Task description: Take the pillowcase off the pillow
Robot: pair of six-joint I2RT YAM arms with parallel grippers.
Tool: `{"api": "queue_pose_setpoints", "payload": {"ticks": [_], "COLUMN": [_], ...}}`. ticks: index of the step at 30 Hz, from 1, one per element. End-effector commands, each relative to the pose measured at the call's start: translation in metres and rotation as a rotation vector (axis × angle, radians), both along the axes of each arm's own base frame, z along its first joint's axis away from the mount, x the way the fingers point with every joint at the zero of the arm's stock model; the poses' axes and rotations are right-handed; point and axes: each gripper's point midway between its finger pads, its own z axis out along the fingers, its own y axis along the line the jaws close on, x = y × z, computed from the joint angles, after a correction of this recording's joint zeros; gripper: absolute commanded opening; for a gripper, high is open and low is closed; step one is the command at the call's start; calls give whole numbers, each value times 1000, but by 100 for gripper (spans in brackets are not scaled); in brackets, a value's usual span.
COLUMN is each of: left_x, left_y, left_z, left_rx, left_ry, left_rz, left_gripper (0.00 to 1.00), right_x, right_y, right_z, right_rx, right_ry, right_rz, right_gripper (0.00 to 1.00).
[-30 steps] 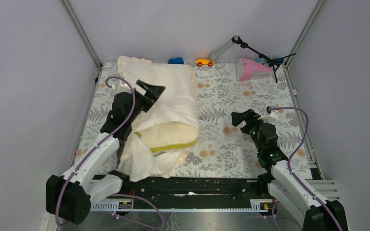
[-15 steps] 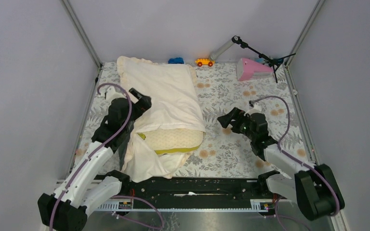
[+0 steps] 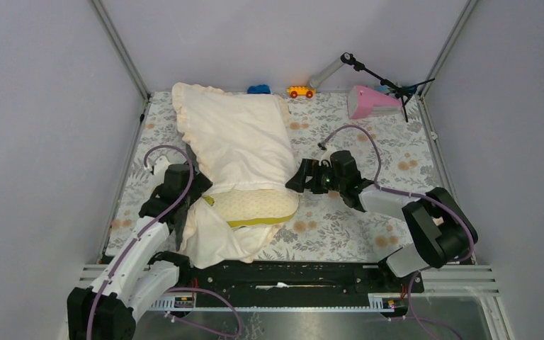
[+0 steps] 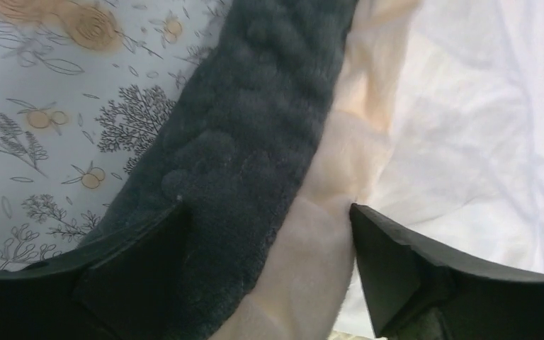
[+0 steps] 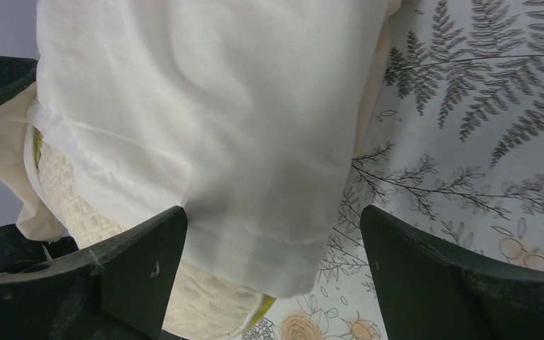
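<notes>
The cream-white pillowcase (image 3: 237, 138) lies over most of the pillow, ruffled edge at the far left. The quilted pale-yellow pillow (image 3: 255, 205), with its yellow-green band, sticks out of the case's near end. My left gripper (image 3: 198, 185) is open at the pillow's left edge. In the left wrist view (image 4: 269, 234) a dark grey fuzzy cloth (image 4: 255, 134) and a cream fold (image 4: 319, 241) sit between the jaws, with the pillowcase (image 4: 467, 142) to the right. My right gripper (image 3: 299, 180) is open, its jaws either side of the pillowcase hem (image 5: 269, 241), with the pillow (image 5: 198, 301) below it.
A blue toy (image 3: 258, 88), a yellow toy car (image 3: 299, 91), a pink object (image 3: 368, 101) and a microphone stand (image 3: 379, 79) stand along the far wall. Loose cream cloth (image 3: 216, 241) trails toward the near edge. Walls close in left and right.
My left gripper came off the top of the pillowcase and dropped back to the pillow's left edge. My right arm swung left to the pillowcase's right hem. The pillowcase settled flatter.
</notes>
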Motion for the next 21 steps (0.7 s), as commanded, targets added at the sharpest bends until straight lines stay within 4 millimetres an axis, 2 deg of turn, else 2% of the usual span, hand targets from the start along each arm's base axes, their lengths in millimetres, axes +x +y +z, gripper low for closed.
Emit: {"api": "queue_pose_setpoints", "payload": {"ticks": [1, 4, 7, 8, 10, 11, 13, 16, 21], "left_x": [6, 3, -2, -3, -6, -8, -14, -24, -47], "left_y": [-30, -58, -79, -84, -91, -95, -109, -129, -175], "left_z": [-3, -5, -10, -13, -19, -21, -22, -20, -5], "left_rx": [-74, -156, -245, -257, -263, -264, -274, -289, -281], "left_ry": [-42, -89, -92, -84, -60, -53, -51, -45, -101], "left_rz": [-172, -315, -396, -410, -425, -436, -471, -521, -630], "left_gripper": [81, 59, 35, 28, 15, 11, 6, 5, 4], "right_x": [1, 8, 20, 28, 39, 46, 61, 89, 138], "right_y": [27, 36, 44, 49, 55, 59, 62, 62, 68], "right_z": [4, -1, -6, -5, -4, -2, 3, 15, 52], "right_rx": [10, 27, 20, 20, 13, 9, -13, -67, -125], "right_ry": [9, 51, 89, 94, 103, 104, 92, 48, -44], "right_rz": [80, 77, 67, 67, 67, 65, 46, 4, -23], "right_gripper": [98, 87, 63, 51, 35, 29, 27, 26, 29]}}
